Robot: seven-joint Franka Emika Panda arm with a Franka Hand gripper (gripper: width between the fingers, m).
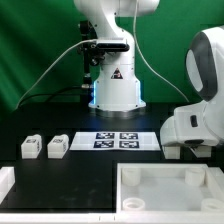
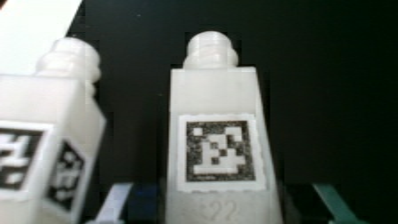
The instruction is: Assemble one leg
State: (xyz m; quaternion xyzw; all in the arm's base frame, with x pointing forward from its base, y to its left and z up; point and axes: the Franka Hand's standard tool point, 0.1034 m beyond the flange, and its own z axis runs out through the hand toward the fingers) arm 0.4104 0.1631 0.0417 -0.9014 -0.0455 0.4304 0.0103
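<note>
In the wrist view a white leg lies on the table with its black-and-white tag facing the camera and its round peg at the far end. My gripper is closed on the leg's near end. One finger lies close beside the leg; the other finger lies close on its other side. A second leg lies right beside the first. In the exterior view two more legs lie at the left. My arm's hand is low at the right, its fingers hidden there.
The marker board lies at the table's middle in front of the robot base. The large white square tray-like piece lies at the front right. Another white part shows at the front left edge.
</note>
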